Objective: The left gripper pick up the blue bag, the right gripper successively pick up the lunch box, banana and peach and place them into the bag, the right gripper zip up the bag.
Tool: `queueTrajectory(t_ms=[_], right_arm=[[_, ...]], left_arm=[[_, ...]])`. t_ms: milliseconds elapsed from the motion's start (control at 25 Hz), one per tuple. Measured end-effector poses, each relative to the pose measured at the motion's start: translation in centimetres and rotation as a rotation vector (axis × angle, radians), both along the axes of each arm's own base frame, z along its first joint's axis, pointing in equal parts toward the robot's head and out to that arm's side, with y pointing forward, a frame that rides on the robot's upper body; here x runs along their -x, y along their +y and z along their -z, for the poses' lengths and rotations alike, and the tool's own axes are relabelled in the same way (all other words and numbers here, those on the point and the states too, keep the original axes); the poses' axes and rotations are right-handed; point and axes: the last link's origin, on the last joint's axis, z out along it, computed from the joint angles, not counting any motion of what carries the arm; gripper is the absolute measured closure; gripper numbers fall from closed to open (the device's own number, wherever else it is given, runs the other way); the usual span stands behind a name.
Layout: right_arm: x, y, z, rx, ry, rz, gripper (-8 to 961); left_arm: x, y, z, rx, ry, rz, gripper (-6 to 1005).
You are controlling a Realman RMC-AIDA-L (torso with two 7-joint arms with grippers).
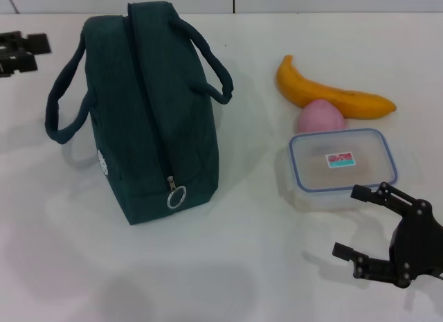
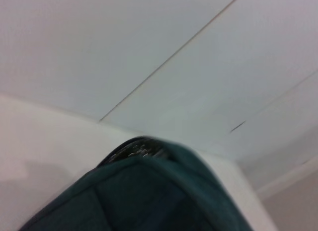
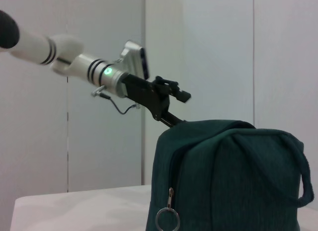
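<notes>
right gripper [image 1: 360,225]: a black two-fingered claw at the near right of the white table, its fingers spread wide apart with nothing between them. one fingertip [image 1: 361,192] lies at the near edge of the lunch box; whether it touches cannot be told.
lunch box [image 1: 342,166]: a clear rectangular container with a blue-rimmed lid and a small pink-and-teal sticker, flat on the table just beyond the right gripper, well to the right of the bag.
peach [image 1: 320,118]: small, round and pink, directly behind the lunch box and against its far edge.
banana [image 1: 332,95]: yellow-orange and curved, lying behind the peach, close against it.
left gripper [image 3: 171,104]: a black claw on a black bar that leads back to a silver arm with a green light, reaching down at a slant toward the top far end of the bag. its fingers are apart; its tip is hidden behind the fabric, so whether it touches the bag cannot be told.
blue bag [image 1: 149,107]: a large dark teal bag standing upright at the middle left of the table, zipper closed along its top ridge, the metal ring pull [image 1: 176,196] hanging at the near end. two loop handles droop, one to each side. a small round white logo shows low on its left side.
table [image 1: 228,266]: plain white, with a white panelled wall behind it.
</notes>
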Motion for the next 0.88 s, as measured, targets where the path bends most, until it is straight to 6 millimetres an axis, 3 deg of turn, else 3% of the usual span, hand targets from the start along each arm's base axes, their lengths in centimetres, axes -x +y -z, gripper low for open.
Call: queueTrajectory(t_ms=[400,880], right_arm=[[-0.2,-0.2,0.0,0.0,0.002,0.011,74],[-0.5,-0.4,0.1,0.001,-0.005,0.03,75]], left_arm=[[-4.8,3.7,2.1,0.188,0.152,0.002,131],[-5.9,5.0,4.0,0.222,0.235,-0.013,130]])
